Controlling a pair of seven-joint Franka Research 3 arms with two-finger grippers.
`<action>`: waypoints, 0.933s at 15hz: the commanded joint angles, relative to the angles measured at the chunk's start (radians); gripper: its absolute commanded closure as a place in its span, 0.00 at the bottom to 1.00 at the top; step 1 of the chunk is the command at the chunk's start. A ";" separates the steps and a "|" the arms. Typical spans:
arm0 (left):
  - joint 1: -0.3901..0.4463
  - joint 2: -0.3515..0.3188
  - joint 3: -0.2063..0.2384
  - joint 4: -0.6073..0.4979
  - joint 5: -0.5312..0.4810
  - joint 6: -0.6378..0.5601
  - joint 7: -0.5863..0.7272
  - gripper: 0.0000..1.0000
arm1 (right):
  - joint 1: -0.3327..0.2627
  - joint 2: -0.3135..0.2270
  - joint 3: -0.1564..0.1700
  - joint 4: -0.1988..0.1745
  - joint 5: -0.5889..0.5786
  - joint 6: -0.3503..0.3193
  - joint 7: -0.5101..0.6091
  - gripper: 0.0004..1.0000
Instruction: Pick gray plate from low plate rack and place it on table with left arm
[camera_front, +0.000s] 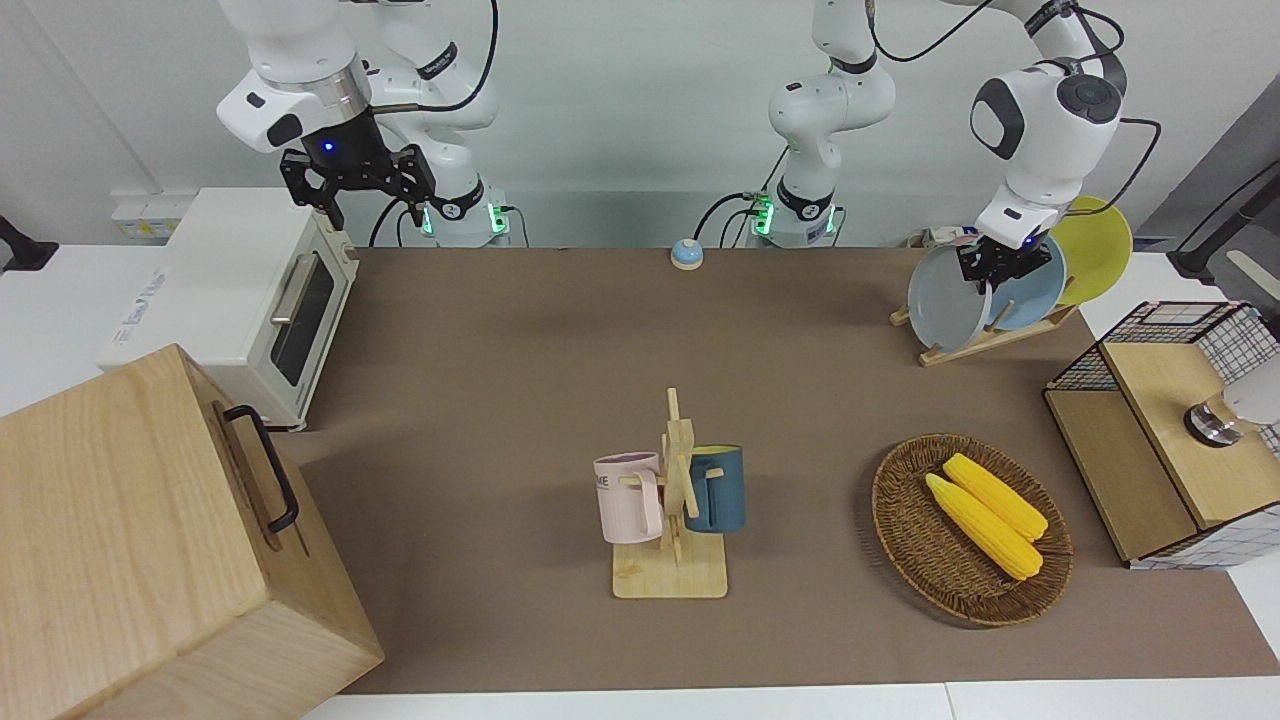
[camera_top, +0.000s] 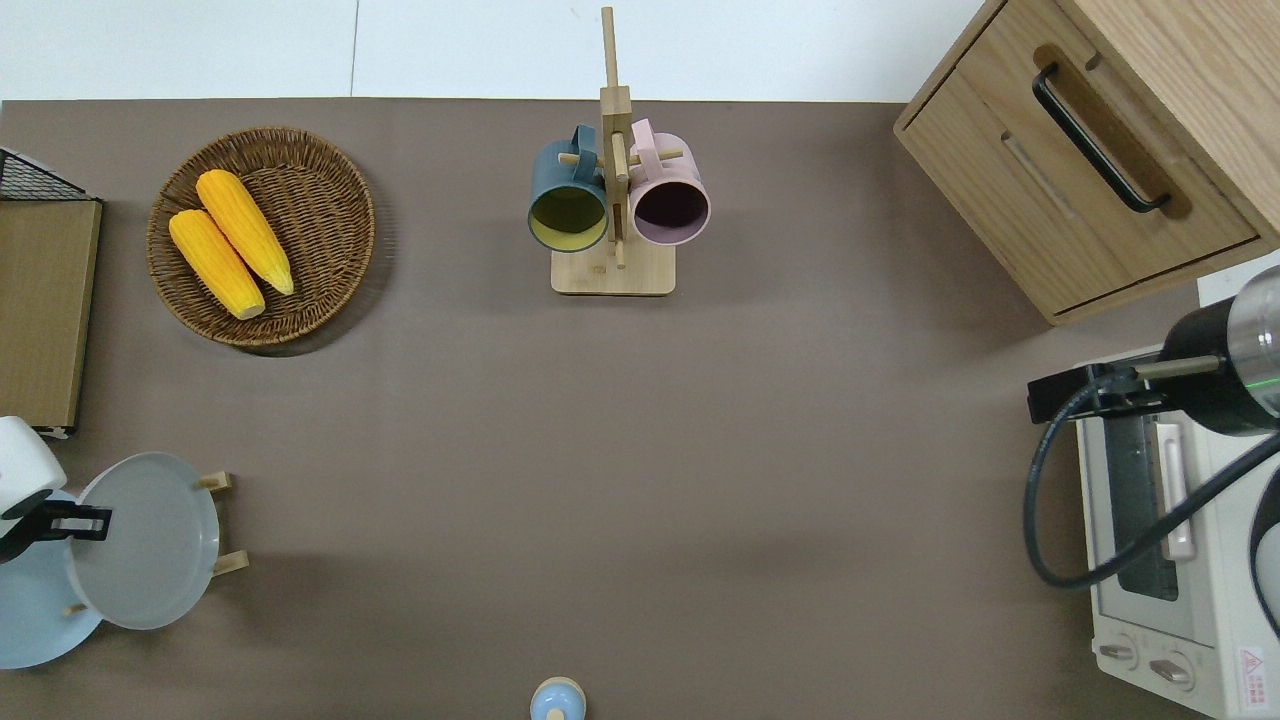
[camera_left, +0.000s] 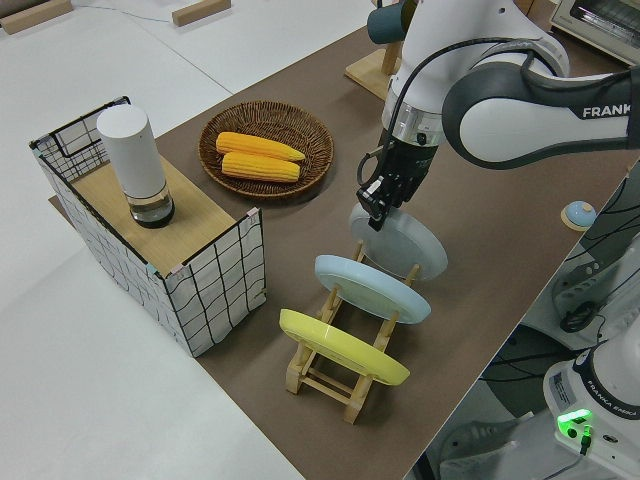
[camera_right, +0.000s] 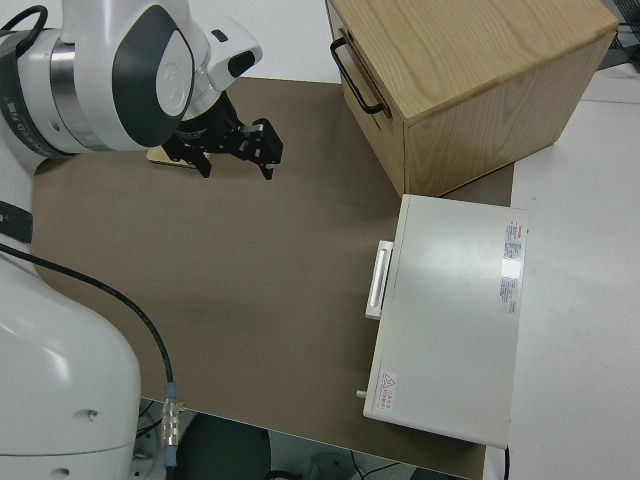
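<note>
The gray plate stands tilted in the low plate rack at the left arm's end of the table, in the slot farthest from the light blue plate and yellow plate. My left gripper is shut on the gray plate's upper rim. The overhead view shows this gripper on the plate, and the left side view shows the gripper on the plate. My right gripper is open and parked.
A wicker basket with two corn cobs lies farther from the robots than the rack. A wire-framed box stands beside both. A mug stand holds two mugs mid-table. A toaster oven, wooden cabinet and blue bell are also there.
</note>
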 joint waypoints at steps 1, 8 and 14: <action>0.004 -0.013 0.002 -0.021 0.023 0.000 -0.004 1.00 | -0.007 -0.002 0.005 0.006 0.007 -0.014 0.000 0.01; -0.011 -0.022 -0.012 0.131 0.023 -0.152 -0.006 1.00 | -0.007 -0.002 0.005 0.006 0.007 -0.014 -0.001 0.01; -0.013 -0.025 -0.044 0.334 0.012 -0.394 -0.007 1.00 | -0.007 -0.002 0.005 0.006 0.007 -0.014 0.000 0.01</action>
